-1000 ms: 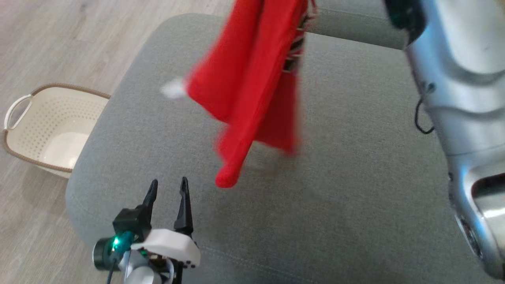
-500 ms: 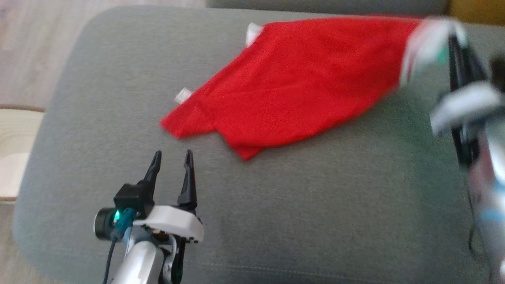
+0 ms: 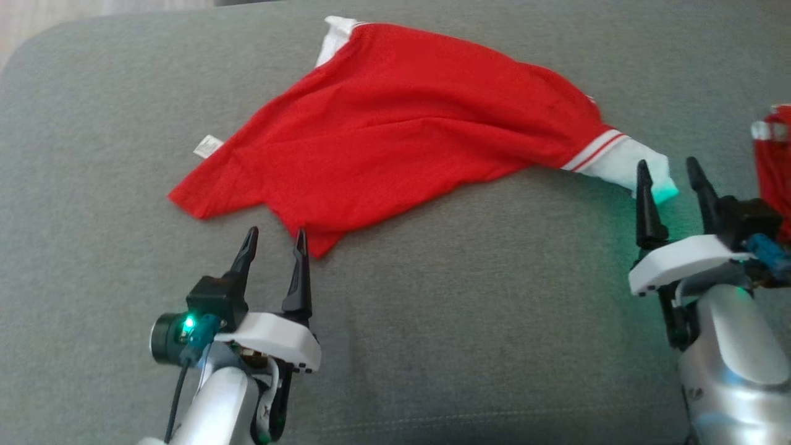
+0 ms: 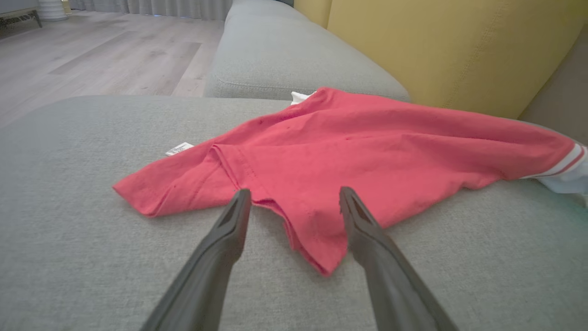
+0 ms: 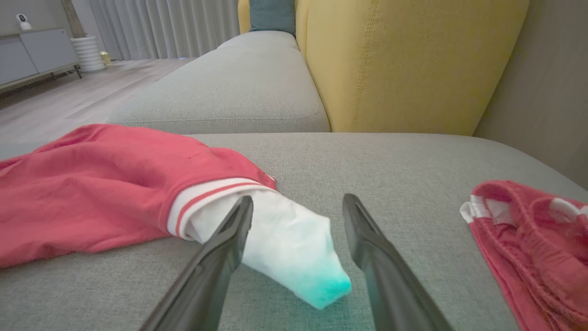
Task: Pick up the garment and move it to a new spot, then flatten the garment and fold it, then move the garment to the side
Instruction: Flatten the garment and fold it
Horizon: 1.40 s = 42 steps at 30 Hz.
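Note:
The garment (image 3: 401, 148), a red jersey with white sleeves, lies spread and creased on the grey sofa seat (image 3: 469, 346). Its small white hem label (image 3: 207, 146) pokes out at the left. A white sleeve (image 3: 630, 165) with red-and-white striped trim points right. My right gripper (image 3: 667, 167) stands open just short of that sleeve; in the right wrist view the sleeve tip (image 5: 294, 248) lies loose between the fingers. My left gripper (image 3: 275, 235) is open at the garment's near hem corner (image 4: 321, 257), not closed on it.
A second red garment with white striped edging (image 3: 772, 161) lies bunched at the right edge, close to my right gripper (image 5: 296, 204). Yellow back cushions (image 5: 404, 64) rise behind the seat. Another grey seat (image 5: 239, 87) and wooden floor (image 4: 92, 55) lie beyond.
The garment hung in the air a second ago, then came down flat on the seat. My right gripper let go of the sleeve and now stands open. The head camera turned right.

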Available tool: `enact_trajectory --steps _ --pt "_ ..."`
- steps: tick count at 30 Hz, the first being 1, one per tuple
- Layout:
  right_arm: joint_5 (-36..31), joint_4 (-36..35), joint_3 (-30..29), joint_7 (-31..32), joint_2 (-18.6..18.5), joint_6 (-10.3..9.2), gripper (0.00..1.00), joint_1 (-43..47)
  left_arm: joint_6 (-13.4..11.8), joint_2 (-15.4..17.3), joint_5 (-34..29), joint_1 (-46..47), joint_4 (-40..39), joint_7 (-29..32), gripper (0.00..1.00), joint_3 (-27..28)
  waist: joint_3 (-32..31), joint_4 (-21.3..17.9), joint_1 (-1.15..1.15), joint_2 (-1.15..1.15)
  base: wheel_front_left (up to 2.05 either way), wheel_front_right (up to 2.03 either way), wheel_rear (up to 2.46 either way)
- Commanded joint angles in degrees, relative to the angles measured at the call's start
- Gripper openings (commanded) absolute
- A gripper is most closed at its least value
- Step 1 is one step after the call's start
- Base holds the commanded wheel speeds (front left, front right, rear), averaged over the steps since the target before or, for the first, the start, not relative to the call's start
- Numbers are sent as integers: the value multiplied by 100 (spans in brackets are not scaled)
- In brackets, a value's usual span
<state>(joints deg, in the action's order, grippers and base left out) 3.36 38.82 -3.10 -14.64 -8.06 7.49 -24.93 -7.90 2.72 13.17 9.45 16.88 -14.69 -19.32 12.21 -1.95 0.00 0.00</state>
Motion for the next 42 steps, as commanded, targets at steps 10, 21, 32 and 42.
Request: enact_trajectory --steps 10,21,32,42 --pt "36 -822 301 -36 393 0 100 341 96 16 170 193 271 -31 100 187 26 -449 0 0 0 0 0" --pt "200 -1195 504 -36 488 0 100 305 163 16 244 341 701 -31 100 248 187 -756 0 0 0 0 0" --pt "266 -1263 467 -36 508 0 100 319 269 16 199 568 679 -31 0 275 273 -780 0 0 0 0 0" --pt "243 -1096 364 -36 514 0 100 479 190 16 77 461 -376 -31 0 370 -127 -197 0 0 0 0 0"
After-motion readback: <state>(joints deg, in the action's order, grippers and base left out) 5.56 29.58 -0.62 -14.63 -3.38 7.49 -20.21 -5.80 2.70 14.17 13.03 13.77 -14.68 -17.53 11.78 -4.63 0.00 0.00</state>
